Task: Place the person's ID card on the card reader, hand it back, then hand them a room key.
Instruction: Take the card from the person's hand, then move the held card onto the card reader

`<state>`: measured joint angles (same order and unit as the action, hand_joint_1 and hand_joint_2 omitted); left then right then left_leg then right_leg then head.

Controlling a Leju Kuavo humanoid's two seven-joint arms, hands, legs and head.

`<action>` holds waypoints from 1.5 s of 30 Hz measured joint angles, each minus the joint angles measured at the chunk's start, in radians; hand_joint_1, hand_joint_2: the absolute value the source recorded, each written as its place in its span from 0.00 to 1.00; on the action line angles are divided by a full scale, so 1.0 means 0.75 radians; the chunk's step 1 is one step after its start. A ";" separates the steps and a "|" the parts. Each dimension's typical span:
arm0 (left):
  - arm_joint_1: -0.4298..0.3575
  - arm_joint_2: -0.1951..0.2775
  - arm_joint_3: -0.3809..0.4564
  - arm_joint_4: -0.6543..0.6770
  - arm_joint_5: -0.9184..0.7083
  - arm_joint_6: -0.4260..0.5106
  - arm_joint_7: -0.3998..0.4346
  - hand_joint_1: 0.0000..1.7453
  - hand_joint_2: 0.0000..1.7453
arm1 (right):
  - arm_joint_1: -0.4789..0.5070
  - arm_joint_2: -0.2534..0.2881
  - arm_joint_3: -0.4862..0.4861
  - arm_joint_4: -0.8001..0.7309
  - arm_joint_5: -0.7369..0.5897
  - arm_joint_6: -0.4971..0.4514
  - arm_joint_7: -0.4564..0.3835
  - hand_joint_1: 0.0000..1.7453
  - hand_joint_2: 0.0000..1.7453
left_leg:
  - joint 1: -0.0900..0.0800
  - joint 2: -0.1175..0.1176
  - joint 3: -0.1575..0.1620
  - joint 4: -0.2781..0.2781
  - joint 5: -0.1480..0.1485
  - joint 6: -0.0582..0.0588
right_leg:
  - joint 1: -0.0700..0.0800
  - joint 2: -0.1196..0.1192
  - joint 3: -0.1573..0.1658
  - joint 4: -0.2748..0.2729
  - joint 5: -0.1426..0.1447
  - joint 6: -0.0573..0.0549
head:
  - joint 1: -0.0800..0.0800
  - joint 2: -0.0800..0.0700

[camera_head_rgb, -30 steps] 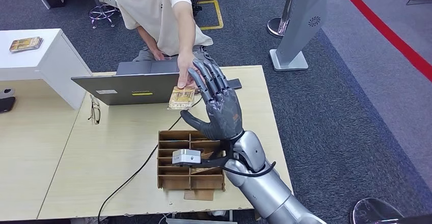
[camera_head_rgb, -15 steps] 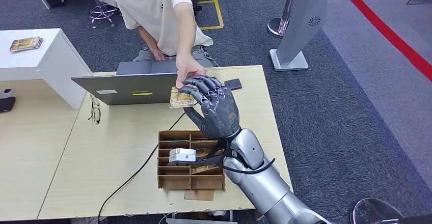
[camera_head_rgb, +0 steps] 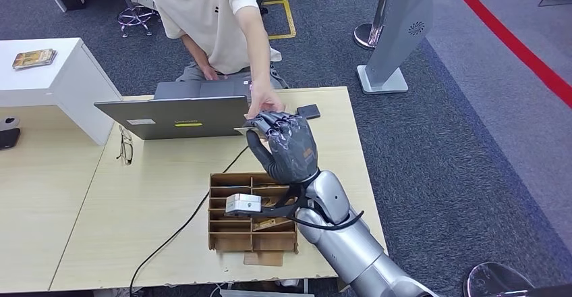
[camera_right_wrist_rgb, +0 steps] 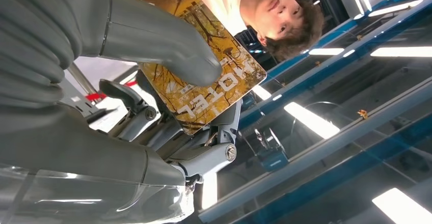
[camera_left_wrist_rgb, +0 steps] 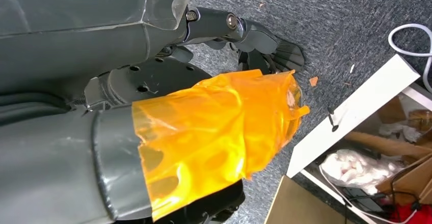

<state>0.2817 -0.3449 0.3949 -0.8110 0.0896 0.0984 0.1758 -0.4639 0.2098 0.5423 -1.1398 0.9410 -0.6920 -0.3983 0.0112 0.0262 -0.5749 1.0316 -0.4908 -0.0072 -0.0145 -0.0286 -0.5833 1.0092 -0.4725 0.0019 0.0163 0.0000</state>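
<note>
The robot's dark, many-fingered right hand point(camera_head_rgb: 287, 142) has curled from spread to clamped on the flat, glossy autumn-patterned card printed "HOTEL" point(camera_right_wrist_rgb: 201, 66), thumb pressing its face. The person's hand point(camera_head_rgb: 264, 101) still touches its far edge, so the handover looks unfinished. The left hand point(camera_left_wrist_rgb: 239, 33) hangs loosely curled, empty.

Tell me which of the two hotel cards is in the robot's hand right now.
The card pinched in the right hand, above the desk; the other card lies on the white cabinet.
</note>
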 joint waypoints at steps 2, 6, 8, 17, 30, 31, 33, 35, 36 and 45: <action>0.000 0.000 0.000 0.000 -0.012 -0.007 -0.003 0.00 0.00 | 0.000 0.000 0.000 0.001 -0.016 0.000 0.000 1.00 1.00 | 0.000 0.000 0.000 0.000 0.000 0.000 | 0.000 0.000 0.000 0.000 0.000 0.000 | 0.000 0.000; 0.000 0.000 0.003 0.000 -0.034 -0.021 -0.015 0.00 0.00 | 0.001 0.000 0.000 0.001 -0.067 0.000 0.000 1.00 1.00 | 0.000 0.000 0.000 0.000 0.000 0.000 | 0.000 0.000 0.000 0.000 0.000 0.000 | 0.000 0.000; 0.000 0.000 0.004 0.001 -0.041 -0.022 -0.021 0.00 0.00 | 0.002 0.000 0.000 0.001 -0.110 0.000 0.001 1.00 1.00 | 0.000 0.000 0.000 0.000 0.000 0.000 | 0.000 0.000 0.000 0.000 0.000 0.000 | 0.000 0.000; 0.011 -0.002 0.001 -0.012 0.012 -0.006 -0.026 0.00 0.00 | 0.038 -0.016 0.001 -0.055 -0.354 0.005 0.010 1.00 1.00 | 0.000 0.000 0.000 0.000 0.000 0.000 | 0.000 0.000 0.000 0.000 0.000 0.000 | 0.000 0.000; 0.118 -0.019 -0.139 -0.167 0.322 0.210 0.038 0.00 0.00 | 0.268 -0.090 -0.197 -0.255 -0.875 0.264 -0.034 1.00 1.00 | 0.000 0.000 -0.001 0.000 -0.002 0.001 | 0.000 0.000 -0.001 -0.001 0.000 0.000 | 0.000 0.000; 0.127 -0.020 -0.151 -0.181 0.341 0.224 0.042 0.00 0.00 | 0.291 -0.096 -0.219 -0.263 -0.900 0.283 -0.037 1.00 1.00 | 0.000 0.000 -0.001 0.000 -0.002 0.001 | 0.000 0.000 -0.001 -0.001 0.000 0.000 | 0.000 0.000; 0.143 -0.022 -0.172 -0.210 0.381 0.255 0.053 0.00 0.00 | 0.336 -0.105 -0.262 -0.275 -0.944 0.316 -0.034 1.00 1.00 | 0.000 0.000 0.000 0.000 -0.002 0.001 | 0.000 0.000 -0.001 -0.001 0.000 0.000 | 0.000 0.000; 0.159 -0.023 -0.191 -0.237 0.413 0.279 0.060 0.00 0.00 | 0.377 -0.113 -0.304 -0.282 -0.970 0.336 -0.031 1.00 1.00 | 0.000 0.000 0.000 0.000 -0.002 0.000 | 0.000 0.000 -0.001 -0.001 0.000 0.000 | 0.000 0.000; 0.167 -0.023 -0.200 -0.250 0.425 0.288 0.062 0.00 0.00 | 0.395 -0.117 -0.322 -0.285 -0.978 0.344 -0.030 1.00 1.00 | 0.000 0.000 0.000 0.000 -0.002 0.001 | 0.000 0.000 -0.001 -0.001 0.000 0.000 | 0.000 0.000; 0.215 -0.023 -0.254 -0.340 0.492 0.341 0.084 0.00 0.00 | 0.498 -0.149 -0.424 -0.297 -0.984 0.387 0.003 1.00 1.00 | 0.000 0.001 0.000 0.000 -0.003 0.001 | 0.000 0.000 -0.001 -0.001 -0.001 0.000 | 0.000 0.000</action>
<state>0.4433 -0.3624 0.2042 -1.0657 0.4584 0.3540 0.2389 -0.0904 0.0982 0.2244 -1.3628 0.2032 -0.4014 -0.3959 0.0111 0.0265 -0.5751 1.0316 -0.4927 -0.0068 -0.0147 -0.0284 -0.5840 1.0084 -0.4729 0.0022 0.0166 0.0000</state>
